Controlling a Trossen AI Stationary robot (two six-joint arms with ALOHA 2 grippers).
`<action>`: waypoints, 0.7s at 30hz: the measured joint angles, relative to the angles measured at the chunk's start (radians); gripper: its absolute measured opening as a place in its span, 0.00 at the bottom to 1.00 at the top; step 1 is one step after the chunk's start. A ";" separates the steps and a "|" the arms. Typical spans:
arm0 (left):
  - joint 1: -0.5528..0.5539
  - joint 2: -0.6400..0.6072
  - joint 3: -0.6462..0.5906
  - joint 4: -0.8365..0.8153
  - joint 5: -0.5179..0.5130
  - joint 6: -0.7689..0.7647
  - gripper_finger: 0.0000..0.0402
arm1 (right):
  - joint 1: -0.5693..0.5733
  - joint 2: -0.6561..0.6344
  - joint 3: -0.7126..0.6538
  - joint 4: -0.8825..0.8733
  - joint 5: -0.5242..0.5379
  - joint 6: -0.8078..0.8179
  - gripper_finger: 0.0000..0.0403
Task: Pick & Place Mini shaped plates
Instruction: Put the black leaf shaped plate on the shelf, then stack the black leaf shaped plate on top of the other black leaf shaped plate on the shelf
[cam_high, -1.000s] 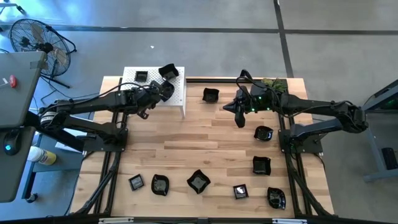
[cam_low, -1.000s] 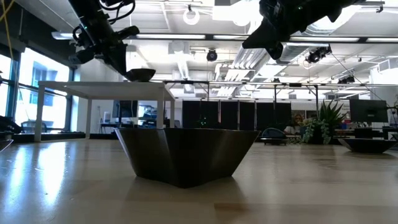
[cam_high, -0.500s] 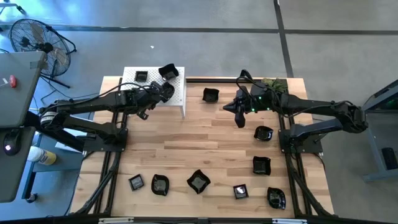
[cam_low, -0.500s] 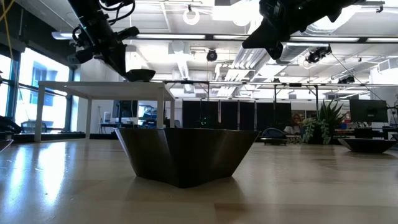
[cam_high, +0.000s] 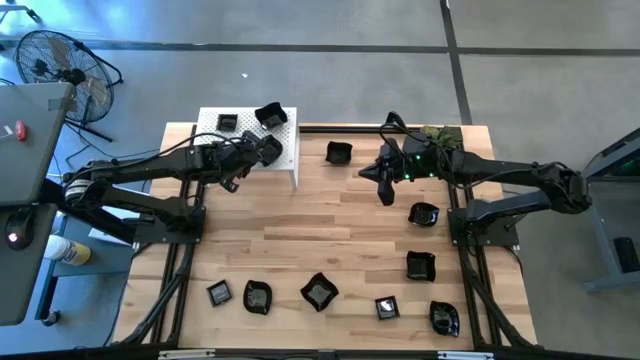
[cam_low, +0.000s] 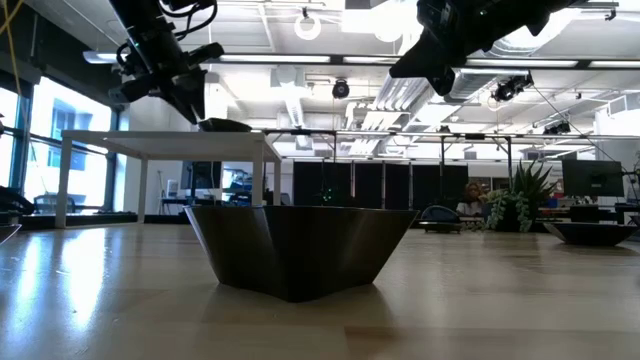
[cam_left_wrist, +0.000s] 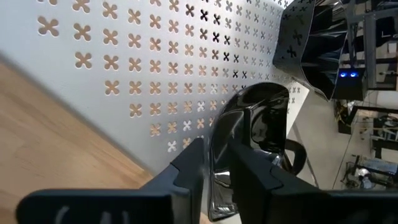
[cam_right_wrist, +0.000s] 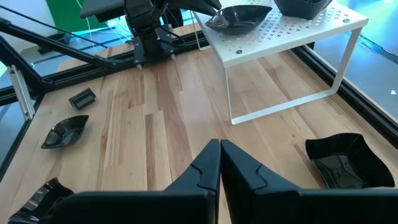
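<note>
On the white perforated stand (cam_high: 247, 135), the left end effector (cam_left_wrist: 225, 167) is opening around the rim of a glossy black dish (cam_left_wrist: 258, 127) resting there, while the right end effector (cam_right_wrist: 219, 163), fingers together and empty, hangs over the surface (cam_high: 300, 235).

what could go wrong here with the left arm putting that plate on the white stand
The left gripper is opening around one rim of a black plate resting on the white stand near its front edge; releasing there, it might tip or slide off. An angular plate already overhangs the stand's back edge, so a nudge could knock it off. The right gripper, shut and empty, hangs over the table by another plate.
</note>
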 joint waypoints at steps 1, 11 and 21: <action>0.000 0.000 0.000 0.001 0.000 0.020 0.19 | 0.000 0.000 0.000 0.000 -0.003 0.000 0.02; 0.000 -0.083 -0.001 -0.007 0.079 0.416 0.13 | 0.000 0.000 0.000 -0.001 -0.001 -0.003 0.02; 0.000 -0.298 0.000 -0.032 0.284 1.081 0.02 | 0.000 0.000 0.000 0.001 0.030 -0.044 0.02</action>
